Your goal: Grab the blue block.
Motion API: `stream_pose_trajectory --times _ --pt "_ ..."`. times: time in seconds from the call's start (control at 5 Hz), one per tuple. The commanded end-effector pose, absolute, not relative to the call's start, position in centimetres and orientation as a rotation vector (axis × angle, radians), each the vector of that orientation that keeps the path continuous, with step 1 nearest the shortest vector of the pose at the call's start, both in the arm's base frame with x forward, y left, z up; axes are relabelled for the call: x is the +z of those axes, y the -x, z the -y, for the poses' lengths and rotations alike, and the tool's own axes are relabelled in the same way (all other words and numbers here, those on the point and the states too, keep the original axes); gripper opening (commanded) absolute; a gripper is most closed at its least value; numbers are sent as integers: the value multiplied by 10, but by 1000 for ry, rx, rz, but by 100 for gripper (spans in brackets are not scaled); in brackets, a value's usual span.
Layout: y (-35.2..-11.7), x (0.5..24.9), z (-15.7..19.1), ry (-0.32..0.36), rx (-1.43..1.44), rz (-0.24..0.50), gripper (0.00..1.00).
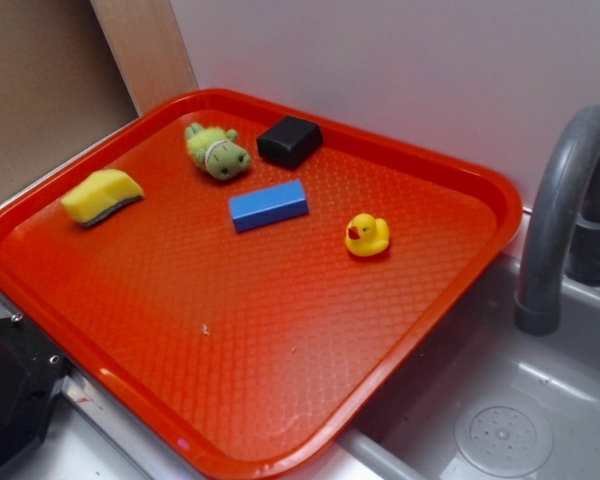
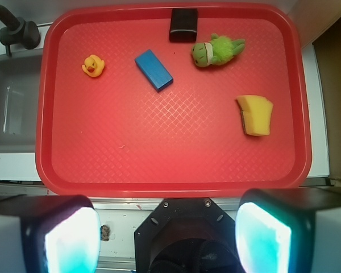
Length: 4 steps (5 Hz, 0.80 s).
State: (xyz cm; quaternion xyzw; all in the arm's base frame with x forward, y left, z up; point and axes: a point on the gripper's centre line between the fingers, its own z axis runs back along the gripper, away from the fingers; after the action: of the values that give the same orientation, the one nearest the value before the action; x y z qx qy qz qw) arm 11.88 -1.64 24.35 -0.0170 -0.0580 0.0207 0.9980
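The blue block point(image 1: 268, 204) lies flat on the red tray point(image 1: 280, 400), toward its back middle. From above in the wrist view, the blue block point(image 2: 154, 70) lies at a slant in the upper part of the tray point(image 2: 176, 185). My gripper point(image 2: 167, 234) hangs high above the tray's near rim, far from the block. Its jaws stand wide open, with pale pads point(image 2: 71, 239) at the lower left and lower right and nothing between them. The exterior view does not show the fingers.
On the tray also sit a yellow duck point(image 1: 367, 235), a black cuboid point(image 1: 289, 140), a green plush toy point(image 1: 218, 151) and a yellow sponge point(image 1: 101, 196). A grey sink point(image 1: 500, 420) with a faucet point(image 1: 565, 190) lies to the right. A black robot part point(image 1: 10, 400) sits at the lower left.
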Motion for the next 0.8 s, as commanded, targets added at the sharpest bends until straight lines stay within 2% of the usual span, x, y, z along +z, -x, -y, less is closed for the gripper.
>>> stream_pose_trajectory --times 0.0,0.2,0.4,0.6 --pt "-119 243 16 34 41 116 100" --pt "-144 235 23 55 -16 115 100" --pt "-184 220 17 8 -14 132 100" --pt "-220 202 17 5 -110 134 100"
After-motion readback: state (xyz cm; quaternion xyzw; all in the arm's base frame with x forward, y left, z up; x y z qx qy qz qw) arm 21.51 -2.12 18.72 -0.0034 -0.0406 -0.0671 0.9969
